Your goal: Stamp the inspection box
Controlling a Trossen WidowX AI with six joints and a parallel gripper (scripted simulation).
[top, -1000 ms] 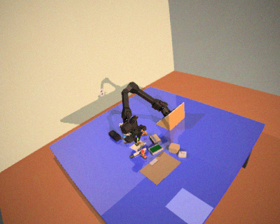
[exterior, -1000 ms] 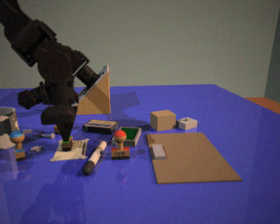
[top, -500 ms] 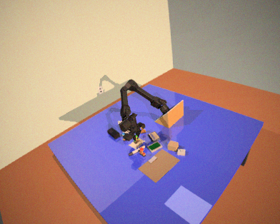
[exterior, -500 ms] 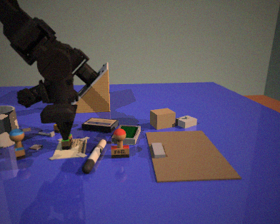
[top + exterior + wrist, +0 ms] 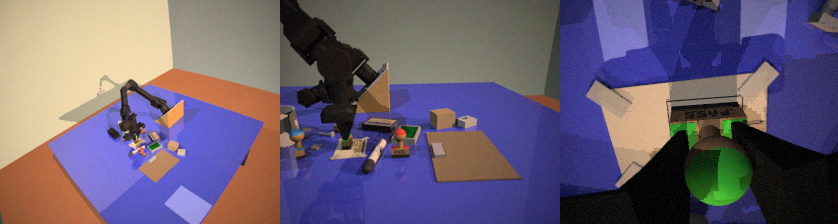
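My gripper [image 5: 346, 137] [image 5: 709, 134] is shut on the green ball of the PASS stamp [image 5: 718, 172], which faces the wrist camera. The stamp is upright over the card [image 5: 338, 153] [image 5: 635, 117]. The thin outline of the inspection box [image 5: 705, 99] shows beyond the stamp and at its sides; the stamp hides its near part. Whether the stamp touches the card cannot be told, and any print under it is hidden. The green ink pad [image 5: 154, 146] [image 5: 411, 132] lies open beside the card.
A FAIL stamp [image 5: 400, 149], a marker [image 5: 375, 155] and a blue-topped stamp [image 5: 297, 138] stand or lie near the card. A dark flat case [image 5: 380, 124], a wooden block [image 5: 442, 118], a white box [image 5: 466, 122], a brown board [image 5: 473, 157] and a wedge [image 5: 379, 98] are around.
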